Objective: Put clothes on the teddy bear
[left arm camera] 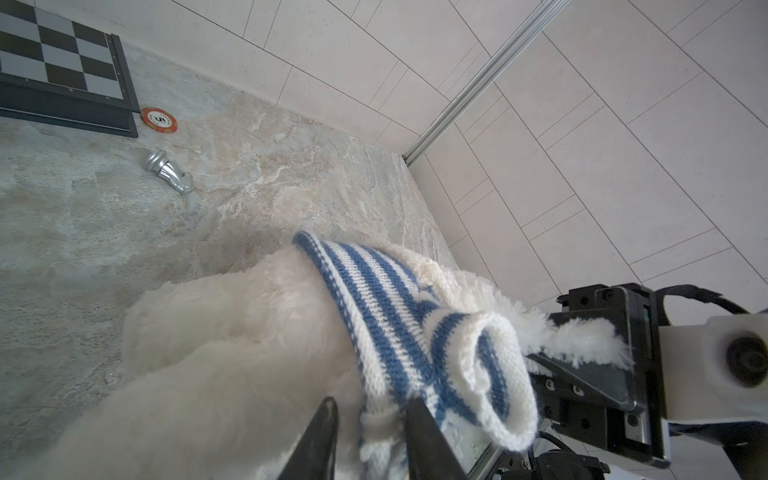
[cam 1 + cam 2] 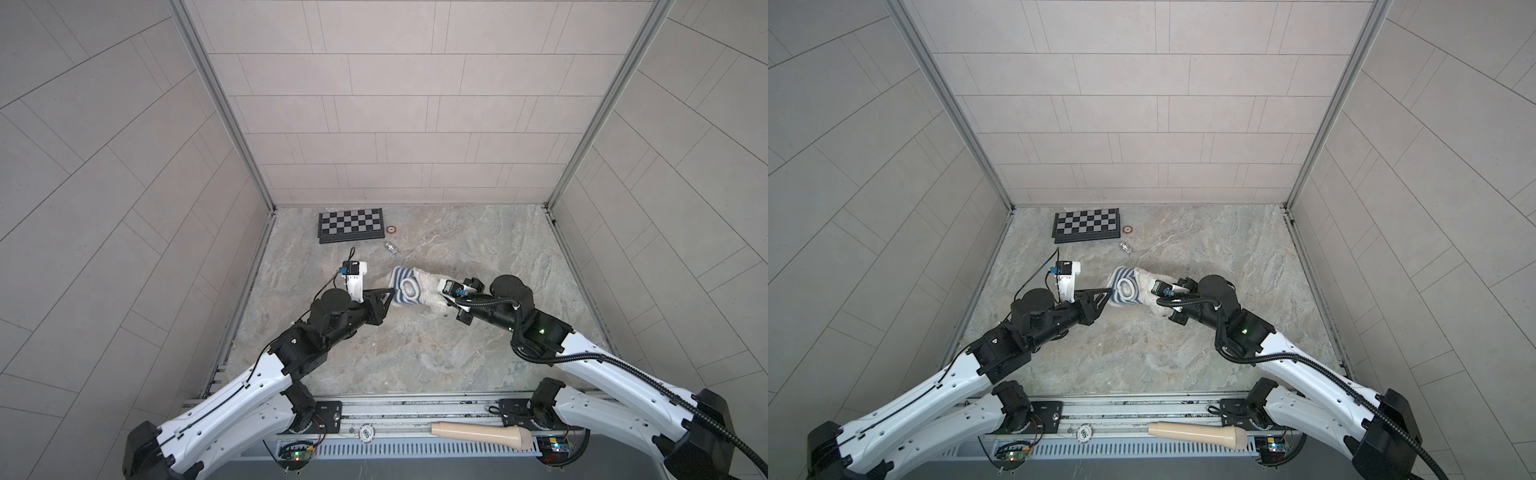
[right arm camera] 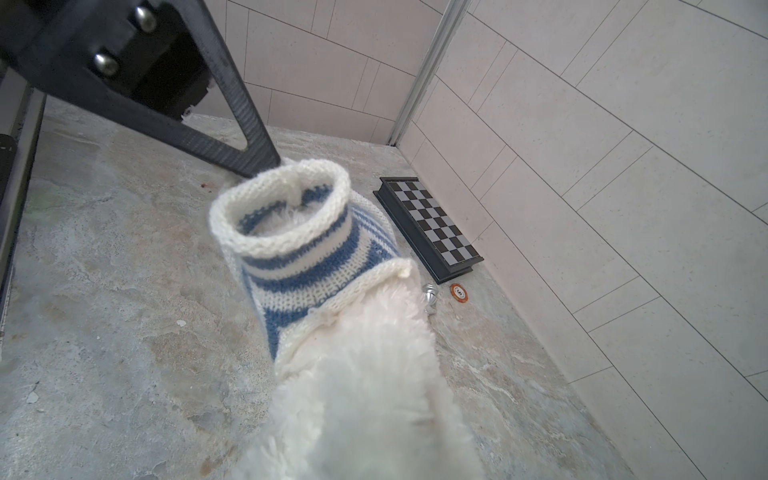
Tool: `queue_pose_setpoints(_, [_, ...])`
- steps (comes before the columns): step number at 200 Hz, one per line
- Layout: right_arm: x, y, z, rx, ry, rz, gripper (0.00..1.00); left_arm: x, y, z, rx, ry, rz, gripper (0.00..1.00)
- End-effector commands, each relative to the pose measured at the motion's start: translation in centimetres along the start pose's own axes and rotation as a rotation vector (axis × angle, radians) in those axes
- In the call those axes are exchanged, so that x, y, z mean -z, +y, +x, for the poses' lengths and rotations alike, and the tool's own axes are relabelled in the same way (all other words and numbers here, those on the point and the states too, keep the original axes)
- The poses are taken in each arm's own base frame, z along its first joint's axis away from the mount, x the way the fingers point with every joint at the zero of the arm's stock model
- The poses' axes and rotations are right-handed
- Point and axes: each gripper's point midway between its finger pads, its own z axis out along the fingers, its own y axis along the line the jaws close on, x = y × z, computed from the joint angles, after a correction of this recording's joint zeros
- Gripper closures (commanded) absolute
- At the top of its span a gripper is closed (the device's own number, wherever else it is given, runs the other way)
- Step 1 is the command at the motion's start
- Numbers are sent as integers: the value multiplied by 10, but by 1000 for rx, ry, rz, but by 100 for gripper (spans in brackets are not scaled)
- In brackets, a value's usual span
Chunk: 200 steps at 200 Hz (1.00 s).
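The left gripper (image 1: 370, 406) holds its two black fingers (image 1: 422, 432) narrowly apart, one on each side of the lower hem of a blue-and-white striped knitted sweater (image 1: 386, 307). Whether they already pinch the knit, I cannot tell. The right gripper (image 1: 582, 347), seen in the left wrist view, is clamped on a tuft of fur of the fluffy white plush teddy bear (image 1: 232, 332).

The teddy bear lies in the middle of the marbled grey-beige tabletop (image 2: 415, 357), between the two grippers. The sweater covers its end nearer the left gripper, and bare fur runs toward the right gripper. A rolled white-edged opening (image 3: 282, 216) of the sweater stands open with fur visible inside.

Toward the back wall, well apart from the bear, lies a folded black-and-grey chessboard (image 2: 351, 224). Just beside its right end is a round red poker chip (image 2: 391, 229). A small silver chess piece (image 2: 390, 247) lies on its side between the chip and the bear.
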Motion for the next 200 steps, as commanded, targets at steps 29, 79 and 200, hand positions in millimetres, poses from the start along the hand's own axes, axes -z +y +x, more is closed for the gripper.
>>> queue_pose_setpoints(29, [6, -6, -23, 35, -93, 24, 100, 3, -12, -14, 8, -35, 38, 89])
queue_pose_setpoints(79, [8, -18, -20, -11, -71, 89, 100, 7, 4, -6, 6, -35, -15, 100])
queue_pose_setpoints(200, [28, -43, -28, -173, -157, 167, 100, 12, 56, 7, 10, -41, -155, 100])
